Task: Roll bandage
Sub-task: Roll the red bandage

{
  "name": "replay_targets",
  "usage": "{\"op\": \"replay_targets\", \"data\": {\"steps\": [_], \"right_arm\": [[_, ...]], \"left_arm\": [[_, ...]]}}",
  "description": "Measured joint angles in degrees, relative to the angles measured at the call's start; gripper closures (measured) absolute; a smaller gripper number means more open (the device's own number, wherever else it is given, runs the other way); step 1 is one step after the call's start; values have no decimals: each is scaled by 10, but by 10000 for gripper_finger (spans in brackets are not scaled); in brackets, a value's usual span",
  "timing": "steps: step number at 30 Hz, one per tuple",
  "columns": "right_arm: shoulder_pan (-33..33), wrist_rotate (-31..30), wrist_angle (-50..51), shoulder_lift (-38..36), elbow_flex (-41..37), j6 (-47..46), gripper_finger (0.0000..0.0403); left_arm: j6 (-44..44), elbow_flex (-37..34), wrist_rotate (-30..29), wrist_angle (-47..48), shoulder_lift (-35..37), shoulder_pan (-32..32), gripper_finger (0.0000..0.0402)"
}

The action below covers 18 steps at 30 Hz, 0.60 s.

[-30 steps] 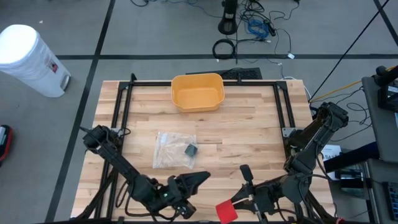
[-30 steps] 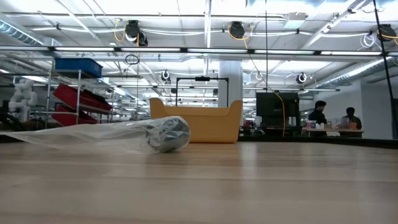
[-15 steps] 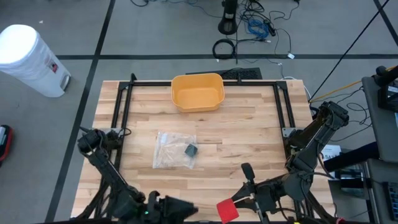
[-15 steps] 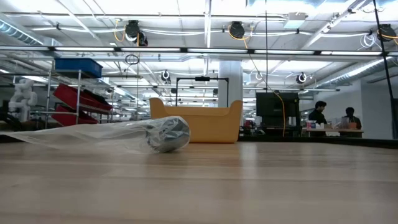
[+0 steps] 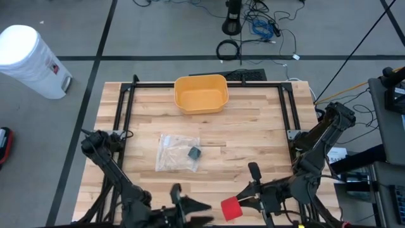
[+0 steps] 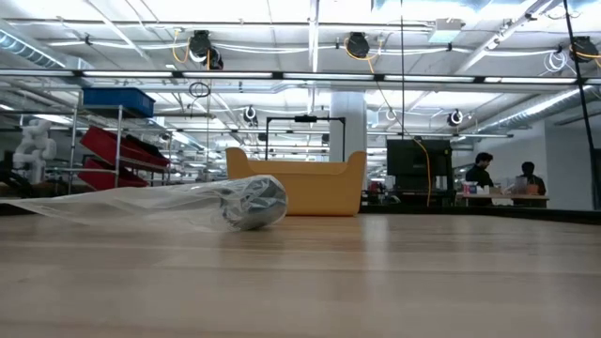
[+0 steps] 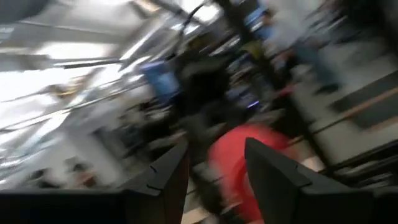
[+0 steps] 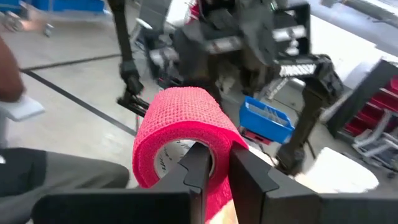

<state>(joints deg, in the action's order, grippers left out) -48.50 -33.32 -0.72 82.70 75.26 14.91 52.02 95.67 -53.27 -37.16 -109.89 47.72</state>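
One red bandage roll (image 5: 231,208), one bin (image 5: 200,93)

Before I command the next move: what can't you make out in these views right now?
- Left gripper: cut off by the high view's bottom edge; its wrist view is motion-blurred.
- Contents of the plastic bag: too small from above.
- Red bandage roll: loose end hidden.
- Both arms: absent from the low view.

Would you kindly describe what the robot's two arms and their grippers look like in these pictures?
Both arms are dark, near black, built of slim jointed links with rounded joint housings. The left gripper ends in two flat, angular dark fingers; the right gripper has the same wedge-shaped pair. Thin black cables trail beside the right arm.
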Motion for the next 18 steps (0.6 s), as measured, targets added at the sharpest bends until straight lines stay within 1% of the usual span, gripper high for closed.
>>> {"op": "replay_targets", "data": {"steps": [2, 4, 6, 8, 10, 12, 16, 18], "right_arm": [[-2, -14, 12, -6, 0, 2, 362], [-2, -16, 23, -15, 0, 0, 362], [-2, -17, 32, -24, 0, -8, 362], [-6, -17, 44, -33, 0, -15, 362], [-11, -17, 67, -41, 0, -30, 362], [-19, -17, 103, -48, 0, -51, 362], [-32, -17, 162, -63, 0, -93, 362], [-38, -17, 172, -67, 0, -102, 362]], "left_arm": [[-65, 21, 52, 60, 1, -6, 239], [-128, 33, 105, 112, 3, -17, 239], [-177, 33, 151, 134, 2, -33, 239], [-214, 33, 173, 135, 1, -51, 239], [-260, 33, 174, 138, 0, -67, 239], [-283, 24, 149, 145, 0, -74, 239], [-271, 2, 69, 156, -3, -68, 239], [-261, -4, 61, 147, -1, -67, 239]]}}
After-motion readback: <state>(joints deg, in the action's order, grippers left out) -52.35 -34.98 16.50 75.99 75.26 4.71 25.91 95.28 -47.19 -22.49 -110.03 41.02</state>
